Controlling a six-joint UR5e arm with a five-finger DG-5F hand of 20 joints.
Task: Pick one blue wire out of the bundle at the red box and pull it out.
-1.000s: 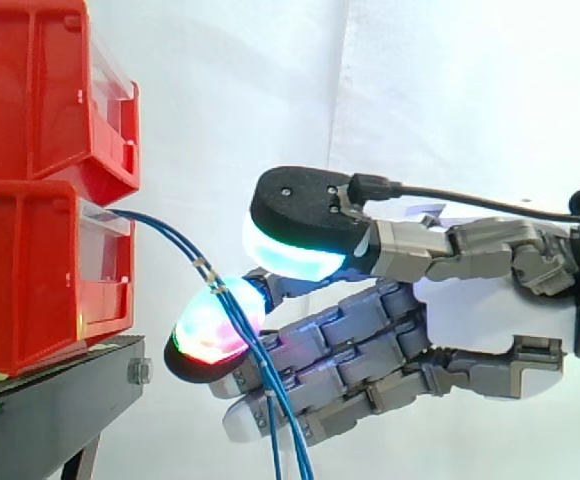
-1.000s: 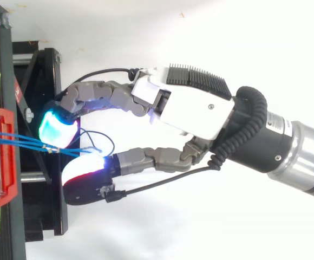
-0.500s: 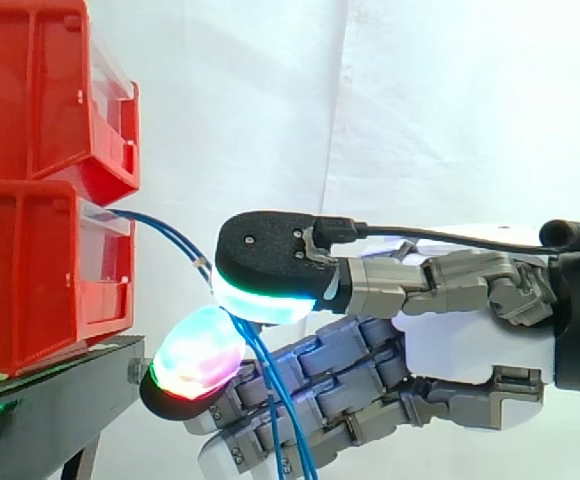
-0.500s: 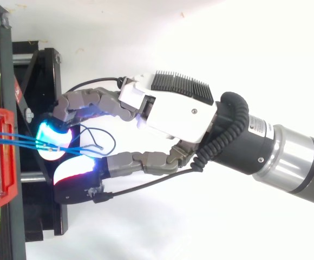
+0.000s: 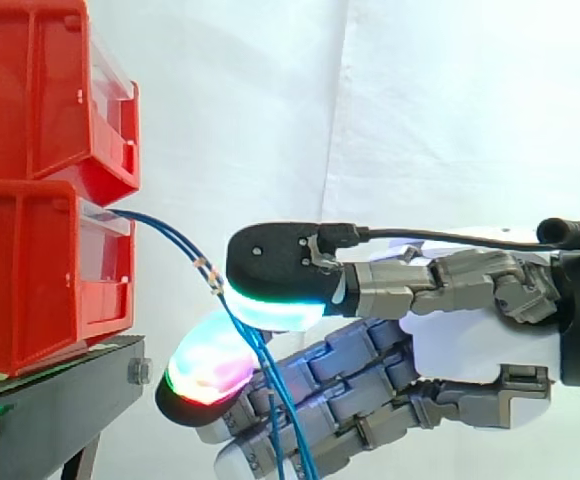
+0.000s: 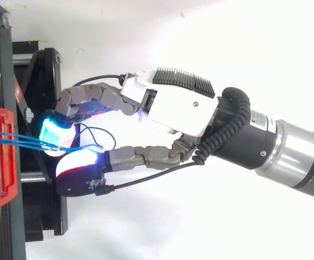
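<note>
1. The hand [image 6: 173, 108] is in front of the lower red bin [image 5: 30, 270], thumb and fingers pinching the blue wires [image 5: 182, 246].
2. The blue wires slope out of that bin, above the black stand [image 5: 60, 395].

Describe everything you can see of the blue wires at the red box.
The blue wires are thin, glossy strands running close together. They leave the front of the lower red box, arc down and away, carry a small pale band partway, pass between the glowing pads of the hand, which pinch them, and hang on downward.
</note>
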